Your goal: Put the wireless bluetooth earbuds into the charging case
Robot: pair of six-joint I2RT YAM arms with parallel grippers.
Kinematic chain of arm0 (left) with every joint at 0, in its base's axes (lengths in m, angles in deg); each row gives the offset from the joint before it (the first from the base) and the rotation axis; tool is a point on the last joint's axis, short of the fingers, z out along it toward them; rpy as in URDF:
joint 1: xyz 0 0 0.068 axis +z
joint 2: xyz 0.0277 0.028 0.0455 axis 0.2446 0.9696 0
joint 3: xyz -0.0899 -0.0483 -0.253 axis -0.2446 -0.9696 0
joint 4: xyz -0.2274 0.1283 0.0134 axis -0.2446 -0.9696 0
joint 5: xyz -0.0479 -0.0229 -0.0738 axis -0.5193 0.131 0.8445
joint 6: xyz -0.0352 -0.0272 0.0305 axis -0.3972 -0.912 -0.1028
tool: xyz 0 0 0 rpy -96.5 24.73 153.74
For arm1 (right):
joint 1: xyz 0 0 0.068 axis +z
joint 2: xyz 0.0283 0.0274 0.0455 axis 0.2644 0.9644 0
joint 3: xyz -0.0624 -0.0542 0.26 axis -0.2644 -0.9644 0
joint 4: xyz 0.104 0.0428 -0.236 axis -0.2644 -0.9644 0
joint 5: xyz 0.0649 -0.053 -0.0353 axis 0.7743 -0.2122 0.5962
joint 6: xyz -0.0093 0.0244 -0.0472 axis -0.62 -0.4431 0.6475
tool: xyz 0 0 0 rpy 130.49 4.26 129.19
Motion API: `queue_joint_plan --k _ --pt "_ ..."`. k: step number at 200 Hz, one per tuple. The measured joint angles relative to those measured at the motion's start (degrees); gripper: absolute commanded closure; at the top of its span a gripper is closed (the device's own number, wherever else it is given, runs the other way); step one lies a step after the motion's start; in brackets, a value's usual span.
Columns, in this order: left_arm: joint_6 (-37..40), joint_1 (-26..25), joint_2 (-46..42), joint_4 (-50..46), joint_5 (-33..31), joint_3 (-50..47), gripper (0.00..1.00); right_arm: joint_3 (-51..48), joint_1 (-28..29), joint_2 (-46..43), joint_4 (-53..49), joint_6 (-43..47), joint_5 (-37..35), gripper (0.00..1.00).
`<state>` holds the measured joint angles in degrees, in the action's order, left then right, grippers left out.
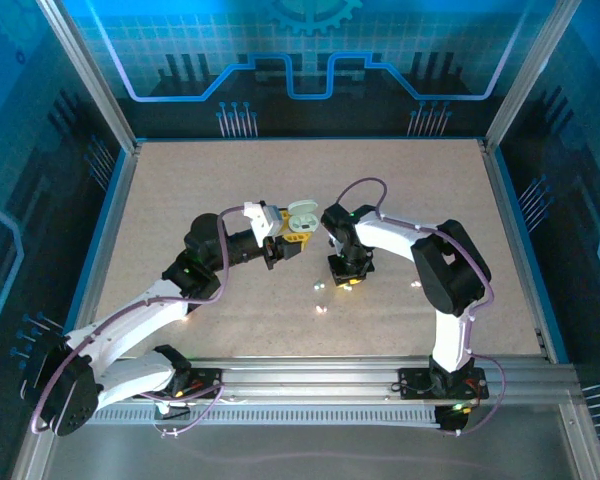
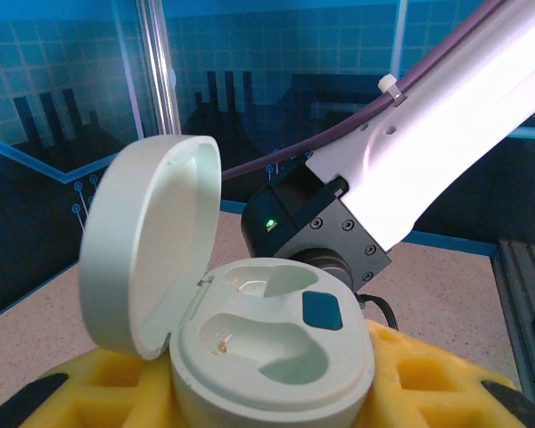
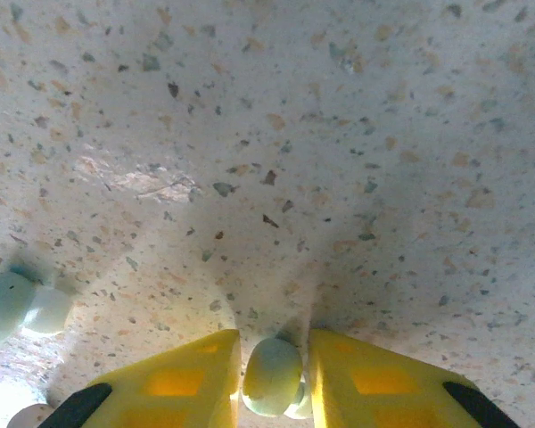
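Note:
The pale charging case [image 2: 276, 343] stands with its lid [image 2: 143, 241] swung open to the left, and both moulded wells are bare. My left gripper [image 2: 272, 397] is shut on the case, yellow pads on either side, holding it above the table [image 1: 302, 216]. The right gripper [image 3: 275, 370] points straight down at the tabletop. It is part open around one whitish-green earbud [image 3: 272, 376], which is between the yellow fingertips [image 3: 183, 383]. Another earbud [image 3: 18, 305] lies on the table to the left. In the top view the right gripper [image 1: 347, 282] is just right of the case.
A small pale bit [image 3: 27, 416] shows at the bottom left corner of the right wrist view. Two tiny pale spots [image 1: 318, 289] [image 1: 320, 311] lie on the speckled table [image 1: 230, 190] in front of the grippers. The right arm's white link [image 2: 446, 125] passes close behind the case.

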<state>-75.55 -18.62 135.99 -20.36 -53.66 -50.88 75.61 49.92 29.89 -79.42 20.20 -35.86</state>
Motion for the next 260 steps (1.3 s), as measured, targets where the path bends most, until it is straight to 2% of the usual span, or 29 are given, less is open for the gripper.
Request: queue_joint_plan --k 72,113,143,163,195,224,260 --pt "0.00 0.00 0.26 0.04 0.02 0.00 0.73 0.28 0.02 0.39 -0.22 -0.35 -0.04 0.76" --pt "0.00 0.00 0.26 0.11 0.02 0.00 0.73 0.26 0.02 0.24 -0.22 -0.42 -0.04 0.84" --pt "0.00 0.00 0.26 0.11 0.00 0.00 0.73 -1.70 -0.81 -4.42 1.86 -0.42 2.99 0.85" --pt "0.02 0.00 0.26 0.11 -0.15 -0.07 0.73 -5.55 -4.31 -12.57 5.57 -0.72 10.78 0.85" --pt "0.07 0.07 0.26 0.09 -1.03 -0.31 0.73 -9.97 -13.77 -24.37 14.86 -3.45 30.45 0.85" --pt "0.11 0.39 0.26 0.02 -1.64 -0.74 0.73 -12.66 -18.53 -26.95 24.68 -8.33 47.41 0.85" --pt "0.24 0.66 0.26 -0.07 -2.25 -0.85 0.73 -14.88 -20.57 -26.93 33.53 -14.73 60.98 0.85"
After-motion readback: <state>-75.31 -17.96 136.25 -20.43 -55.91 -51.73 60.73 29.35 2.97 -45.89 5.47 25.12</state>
